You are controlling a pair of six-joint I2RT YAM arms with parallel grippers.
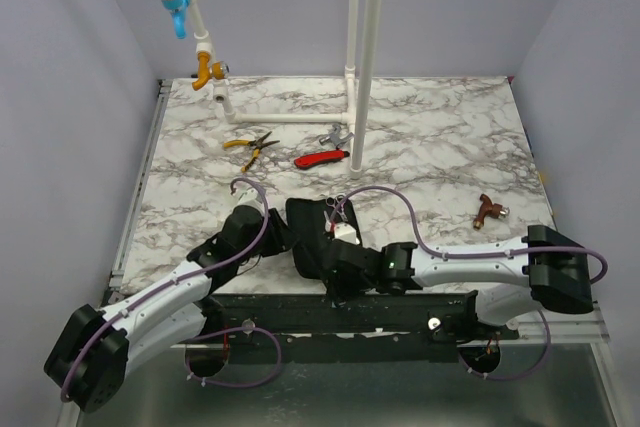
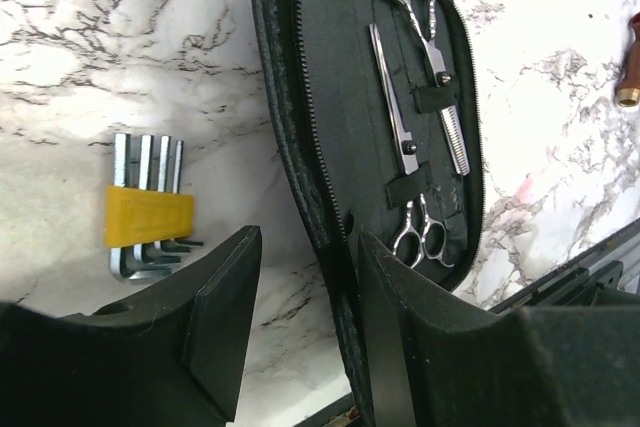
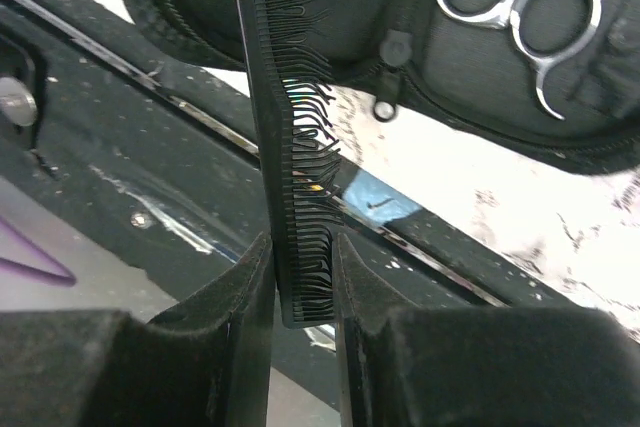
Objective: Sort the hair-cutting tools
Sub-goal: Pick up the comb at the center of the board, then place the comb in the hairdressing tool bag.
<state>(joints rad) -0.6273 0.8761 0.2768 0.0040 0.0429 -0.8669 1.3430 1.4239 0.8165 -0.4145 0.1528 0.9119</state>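
**Entry 1. Right gripper point(image 3: 303, 257).**
- State: pressed together on the black comb point(image 3: 272, 97), pinching its near end between the pads.
- Comb: the long axis runs straight out ahead of the fingers. The far tip points at the open black case point(image 3: 330, 7), with the teeth on the tool's right and the spine on its left.
- Position: the comb appears clear of the surface, crossing the table's dark front rail point(image 3: 120, 97).

**Entry 2. Ahead of the comb tip.**
- The case interior, with the silver rings of the scissors point(image 3: 520, 7) seated in it.

**Entry 3. Left gripper point(image 2: 308, 247).**
- State: spread, pinching nothing. The case's zippered rim lies between the fingers, close against the right-hand one.
- Beyond it: straight scissors and thinning shears point(image 2: 432, 37) under elastic straps, lying lengthwise away from the tool, rings at opposite ends.
- Off to the tool's left, apart from the case: a hex-key set point(image 2: 145, 217).

**Step, as judged.**
- The comb is being stowed in the case.
- The next move calls for turning the comb's length parallel to the scissors.
- The tip then slides in beside them while the left gripper steadies the rim.
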